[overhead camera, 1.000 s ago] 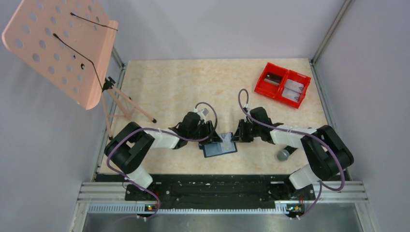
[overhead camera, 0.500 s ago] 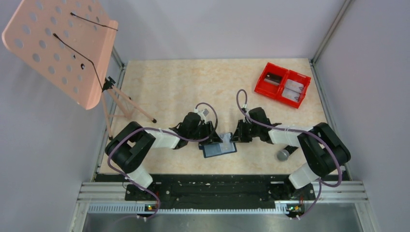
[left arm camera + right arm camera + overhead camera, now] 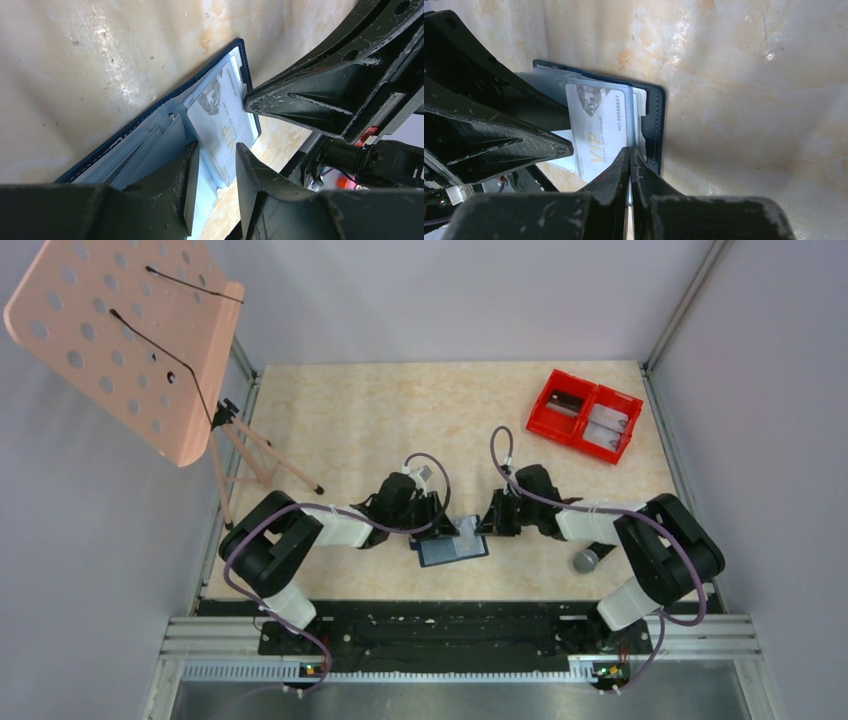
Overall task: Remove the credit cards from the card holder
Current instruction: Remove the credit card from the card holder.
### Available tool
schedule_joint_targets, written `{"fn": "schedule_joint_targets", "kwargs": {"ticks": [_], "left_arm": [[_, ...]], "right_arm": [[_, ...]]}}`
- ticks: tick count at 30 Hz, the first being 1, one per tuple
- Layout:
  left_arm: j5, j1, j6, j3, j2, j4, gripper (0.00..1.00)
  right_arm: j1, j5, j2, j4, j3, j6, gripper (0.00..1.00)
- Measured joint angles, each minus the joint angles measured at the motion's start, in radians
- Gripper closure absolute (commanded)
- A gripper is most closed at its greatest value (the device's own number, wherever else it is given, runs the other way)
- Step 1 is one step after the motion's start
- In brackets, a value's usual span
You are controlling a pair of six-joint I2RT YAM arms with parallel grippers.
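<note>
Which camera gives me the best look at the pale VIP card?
Right wrist: the VIP card lies face-on, print readable, in the open card holder, the right gripper shut at its edge. Left wrist shows it slanted, partly behind the left gripper. Top external shows only a pale patch.

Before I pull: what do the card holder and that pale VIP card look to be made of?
Card holder: navy leather or faux leather, matte, with stitching along its edge; I cannot tell which. Its pockets look like frosted, translucent soft plastic, since layers show through. VIP card: probably stiff plastic, pale grey, smooth with a slight sheen and gold print.
</note>
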Motion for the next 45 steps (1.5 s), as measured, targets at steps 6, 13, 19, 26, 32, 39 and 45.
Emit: {"fn": "schedule_joint_targets", "kwargs": {"ticks": [6, 13, 19, 26, 32, 39, 45], "left_arm": [[-0.001, -0.003, -0.001, 0.000, 0.000, -0.003, 0.79], [-0.013, -0.002, -0.016, 0.000, 0.000, -0.028, 1.00], [-0.016, 0.002, -0.026, 0.000, -0.012, -0.045, 1.00], [0.002, 0.045, -0.020, -0.008, -0.045, -0.090, 1.00], [0.048, 0.074, -0.013, -0.014, -0.051, -0.100, 1.00], [0.095, 0.082, -0.010, -0.014, -0.050, -0.101, 0.92], [0.106, 0.085, -0.002, -0.013, -0.050, -0.104, 1.00]], "right_arm": [[0.000, -0.005, 0.002, 0.013, -0.008, 0.010, 1.00], [0.000, 0.000, 0.002, 0.012, -0.008, 0.014, 1.00], [0.000, 0.009, 0.003, 0.011, -0.008, 0.022, 1.00], [0.002, 0.035, 0.003, 0.011, -0.008, 0.029, 1.00], [0.002, 0.040, 0.003, 0.010, -0.008, 0.029, 1.00], [0.002, 0.027, -0.003, 0.007, -0.008, 0.026, 1.00], [0.013, 0.027, -0.038, -0.042, -0.001, 0.019, 1.00]]}}
